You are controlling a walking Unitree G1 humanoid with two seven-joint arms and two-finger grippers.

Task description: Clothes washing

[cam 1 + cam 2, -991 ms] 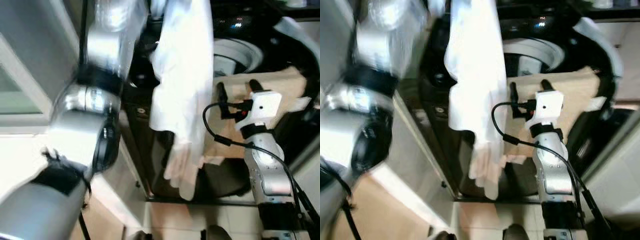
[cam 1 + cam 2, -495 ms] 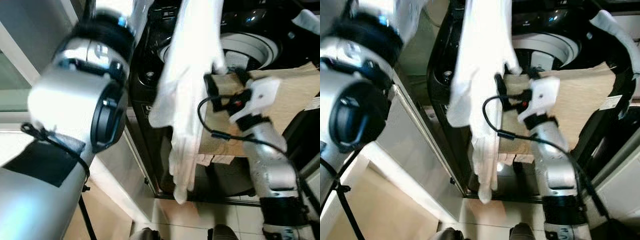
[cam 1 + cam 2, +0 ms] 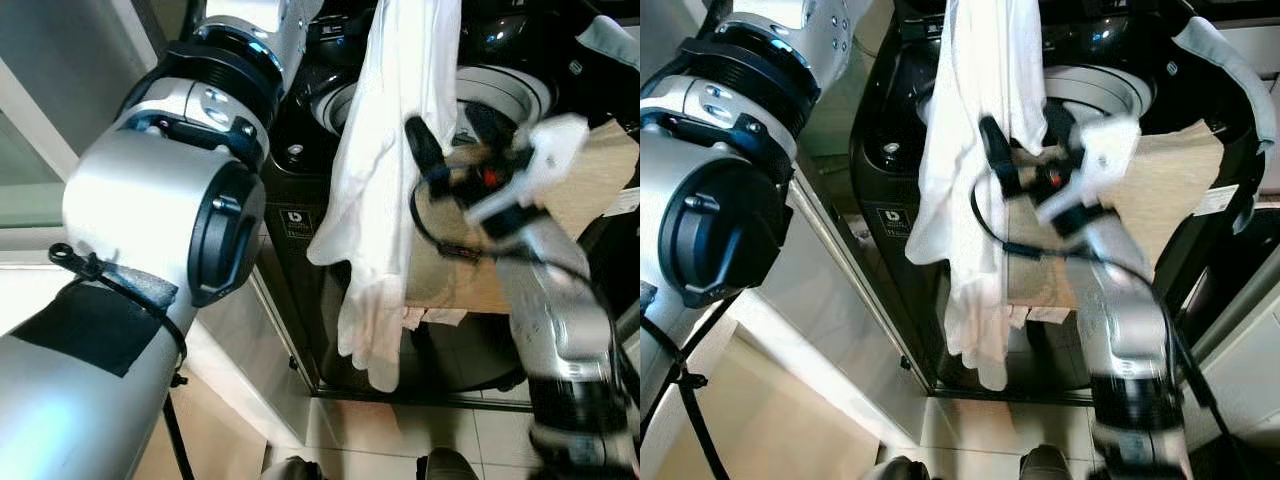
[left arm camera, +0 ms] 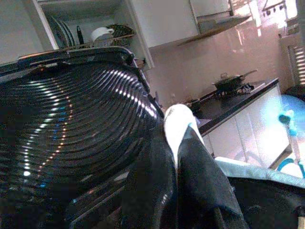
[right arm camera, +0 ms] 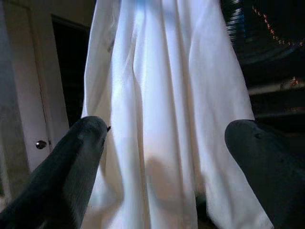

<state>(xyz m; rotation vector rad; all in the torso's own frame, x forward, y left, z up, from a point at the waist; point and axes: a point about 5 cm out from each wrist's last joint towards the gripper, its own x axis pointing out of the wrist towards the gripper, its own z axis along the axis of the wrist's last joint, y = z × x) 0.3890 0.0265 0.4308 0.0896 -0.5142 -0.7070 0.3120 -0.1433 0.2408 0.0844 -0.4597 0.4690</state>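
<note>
A long white garment (image 3: 385, 200) hangs over the front of a black top-loading washing machine (image 3: 295, 190), above its round drum opening (image 3: 510, 85). My left gripper (image 4: 177, 143) is raised high and shut on the garment's top (image 4: 176, 121), in front of the ribbed lid (image 4: 71, 109). My right gripper (image 3: 455, 138) is open, level with the middle of the garment. In the right wrist view the cloth (image 5: 162, 95) hangs between the two fingertips (image 5: 83, 143), a little beyond them.
A tan cloth (image 3: 590, 170) lies draped over the washer's front edge, right of the garment. My big silver left arm (image 3: 160, 210) fills the left side. A pale wall and frame stand to the left, with tiled floor (image 3: 480, 440) below.
My right gripper has risen and swung left, from beside the tan cloth to the hanging garment. The white garment stays held up by the left gripper. The camera has shifted.
</note>
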